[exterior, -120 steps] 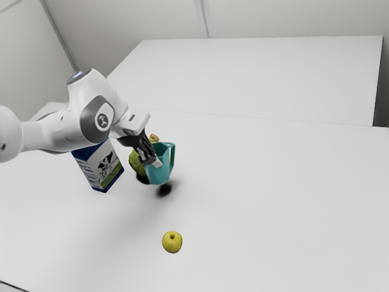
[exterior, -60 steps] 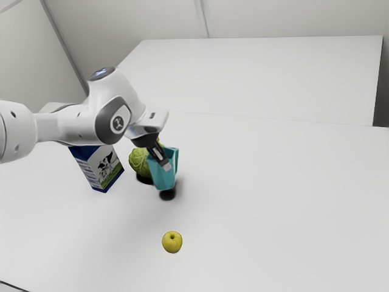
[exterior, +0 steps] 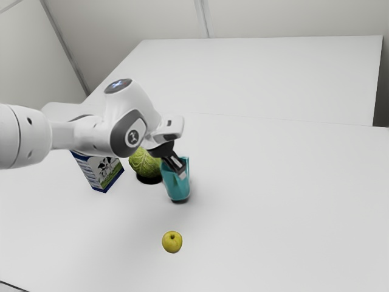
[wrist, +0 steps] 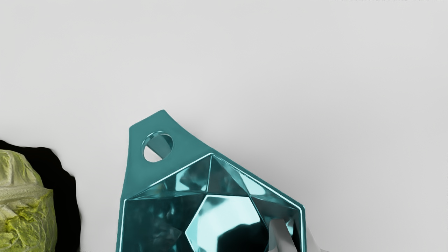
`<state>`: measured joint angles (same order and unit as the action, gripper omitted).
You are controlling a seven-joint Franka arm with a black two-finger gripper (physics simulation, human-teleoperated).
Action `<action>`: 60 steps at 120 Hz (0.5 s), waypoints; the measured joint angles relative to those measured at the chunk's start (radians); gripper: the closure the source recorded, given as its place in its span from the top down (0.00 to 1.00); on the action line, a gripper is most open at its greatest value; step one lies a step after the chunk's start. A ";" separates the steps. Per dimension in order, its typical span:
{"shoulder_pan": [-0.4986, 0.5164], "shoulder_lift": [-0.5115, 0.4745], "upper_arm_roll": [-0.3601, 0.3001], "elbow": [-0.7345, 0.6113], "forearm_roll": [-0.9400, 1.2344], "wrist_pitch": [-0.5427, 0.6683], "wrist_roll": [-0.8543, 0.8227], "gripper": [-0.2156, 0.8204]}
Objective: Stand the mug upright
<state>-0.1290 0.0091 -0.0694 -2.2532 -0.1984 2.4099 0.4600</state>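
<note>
A robot arm [exterior: 91, 132] reaches in from the exterior view's left, its black pincer [exterior: 182, 174] closed on the wall of a teal mug [exterior: 178, 190] above a white surface [exterior: 273, 207]. The mug is mouth up and close to upright; whether its base touches the surface, the pictures do not tell. Seen from the wrist, one finger [wrist: 279, 231] dips inside the rim and the other lies against the outside, with the wall pinched between. That close-up also reveals the six-sided interior and the handle [wrist: 140, 171], pierced by a round hole, with a green cabbage [wrist: 26, 210] near the mug. The exterior view adds a milk carton [exterior: 100, 170] beside the cabbage, at its left, and a yellow apple [exterior: 172, 242] well apart from the carton.
</note>
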 joint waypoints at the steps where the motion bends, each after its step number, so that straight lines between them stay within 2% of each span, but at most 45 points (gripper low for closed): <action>1: -0.001 0.000 0.000 -0.001 0.000 0.003 -0.003 0.03; 23: -0.030 0.002 0.000 -0.023 -0.002 0.051 -0.069 0.03; 32: -0.039 0.002 -0.002 -0.023 -0.004 0.058 -0.090 0.08; 39: -0.045 0.002 -0.002 -0.023 -0.005 0.061 -0.104 0.16; 60: -0.060 -0.022 -0.003 -0.022 -0.007 0.058 -0.139 0.50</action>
<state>-0.1894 -0.0127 -0.0721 -2.2755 -0.2051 2.4682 0.3208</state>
